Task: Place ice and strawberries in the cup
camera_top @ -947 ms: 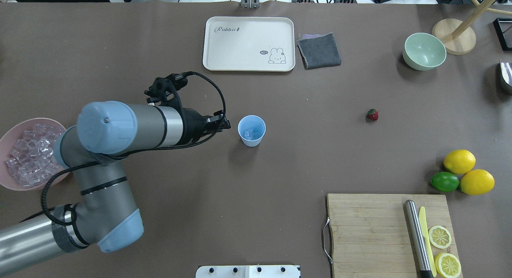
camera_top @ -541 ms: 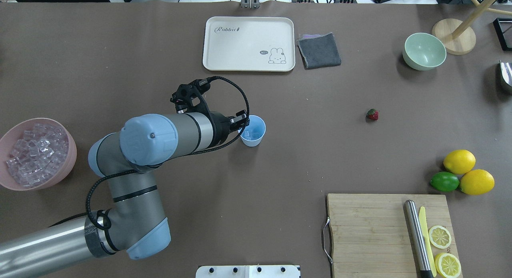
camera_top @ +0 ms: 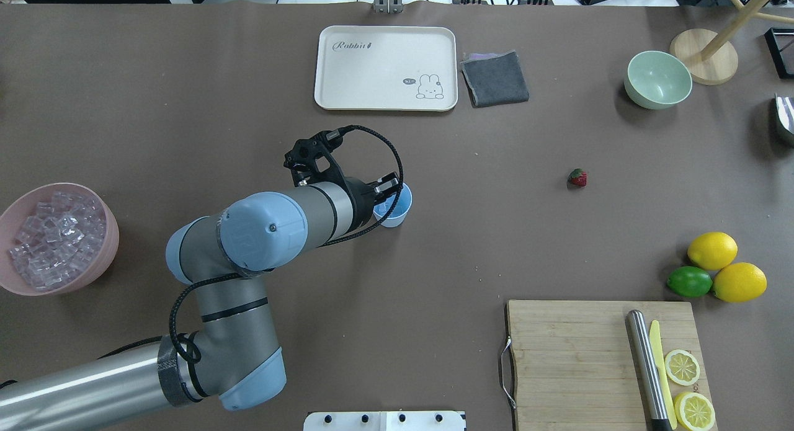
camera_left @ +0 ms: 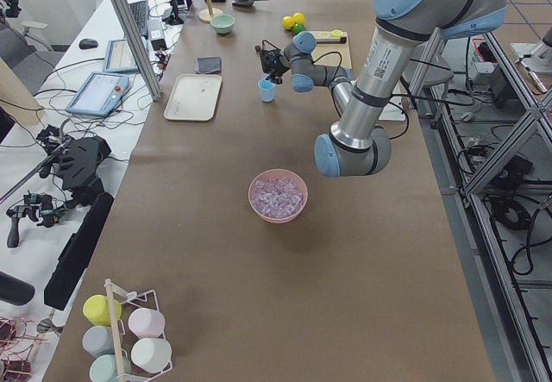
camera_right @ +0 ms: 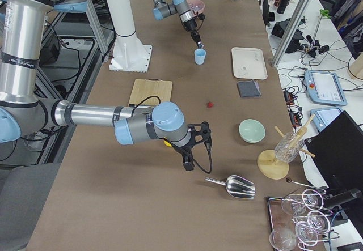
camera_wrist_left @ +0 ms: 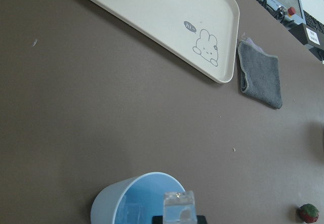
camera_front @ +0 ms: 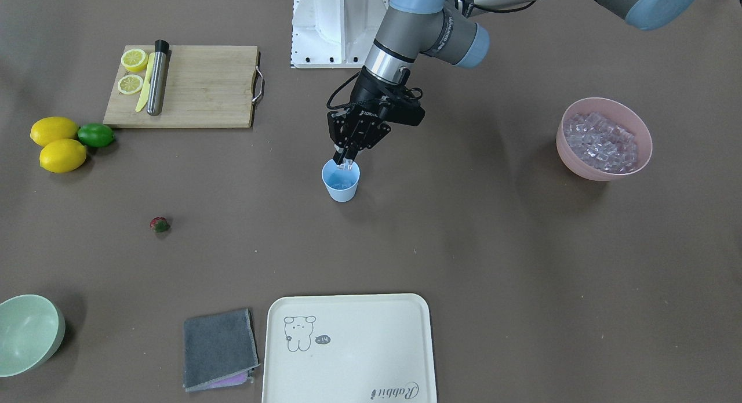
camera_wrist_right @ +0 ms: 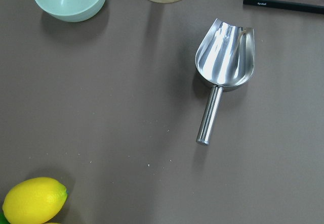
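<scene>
The light-blue cup [camera_front: 341, 185] stands upright mid-table, also seen from above [camera_top: 400, 209]. My left gripper [camera_front: 346, 162] hangs just over the cup's rim, shut on one clear ice cube [camera_wrist_left: 179, 209]. Another cube lies inside the cup [camera_wrist_left: 130, 214]. The pink bowl [camera_front: 603, 170] at the robot's left side holds many ice cubes [camera_top: 46, 232]. One small red strawberry [camera_top: 578, 178] lies alone on the table, on the robot's right of the cup. My right gripper [camera_right: 187, 161] shows only in the exterior right view, low over the table; it is open and empty.
A cream tray [camera_top: 384, 68] and a grey cloth [camera_top: 495, 79] lie beyond the cup. A pale green bowl [camera_top: 657, 79], two lemons and a lime [camera_top: 690, 281], and a cutting board [camera_top: 570, 363] with knife and lemon slices sit right. A metal scoop [camera_wrist_right: 223, 67] lies below the right wrist.
My left arm has swung to the right, from beside the cup to over its rim. The cup and the strawberry have not moved.
</scene>
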